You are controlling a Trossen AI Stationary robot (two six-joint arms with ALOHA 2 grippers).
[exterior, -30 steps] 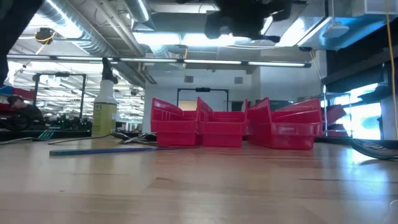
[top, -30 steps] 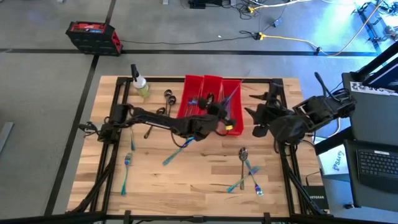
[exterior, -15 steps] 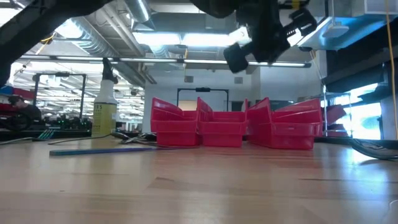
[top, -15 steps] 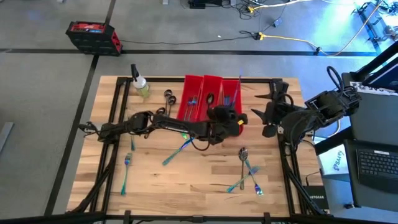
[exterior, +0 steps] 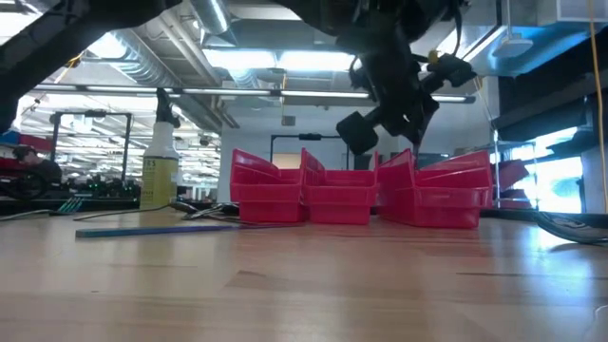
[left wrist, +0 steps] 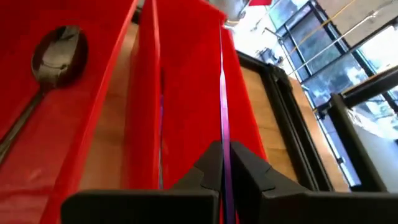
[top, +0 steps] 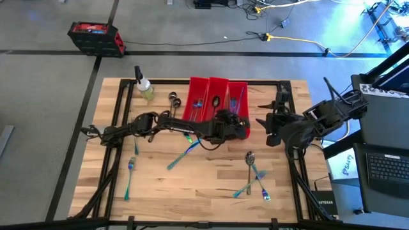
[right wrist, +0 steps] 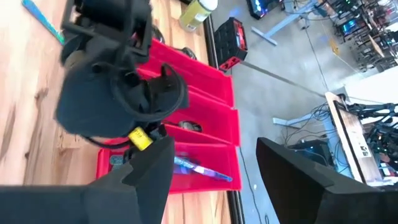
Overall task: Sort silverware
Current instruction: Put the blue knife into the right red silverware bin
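Three red bins (top: 217, 102) stand at the table's (top: 204, 185) far edge. The left tool (left wrist: 222, 165) hangs over the rightmost bin, clenched on a thin purple knife (left wrist: 224, 118). The right tool (right wrist: 214, 168) waits released beside the bins; more silverware (top: 252, 176) lies loose on the table

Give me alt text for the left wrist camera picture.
The left gripper is shut on a thin purple utensil, held over the red bins. A dark spoon lies in the neighbouring bin, and wooden table shows beyond.
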